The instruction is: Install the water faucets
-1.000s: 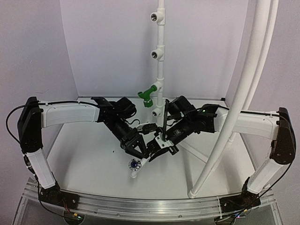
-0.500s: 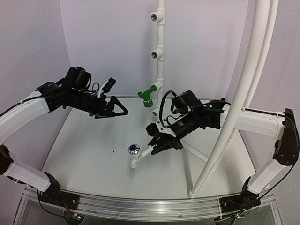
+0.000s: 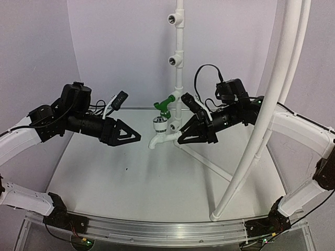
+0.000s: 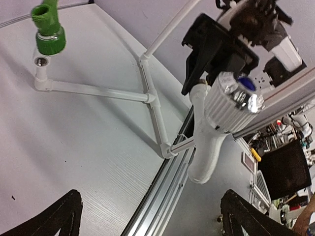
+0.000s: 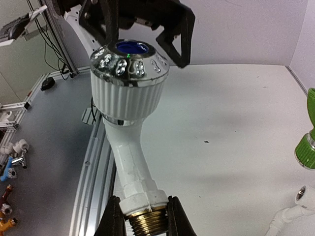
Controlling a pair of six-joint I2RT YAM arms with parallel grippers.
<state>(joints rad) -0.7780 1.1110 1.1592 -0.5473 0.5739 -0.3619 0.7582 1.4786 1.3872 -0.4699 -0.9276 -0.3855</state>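
Beside green faucet (image 3: pixel 166 102): my right gripper (image 3: pixel 179 138), clamped on white faucet (image 3: pixel 158 135).
Left gripper (image 3: pixel 135 137): jaws apart, holding nothing.
Blue cap (image 5: pixel 129 47): writing unreadable to me.

White faucet (image 3: pixel 159 127) raised off table (image 3: pixel 104 178) in right jaws, left jaws opened, pulled back leftward

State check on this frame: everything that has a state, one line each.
white faucet: off the table, gripped at its threaded end, not installed.
green faucet: seated at a tee on the upright pipe, looks installed.
right gripper: shut on white faucet.
left gripper: open, empty, raised.
top tee outlet: empty.
second tee outlet: empty.
low tee outlet: empty.
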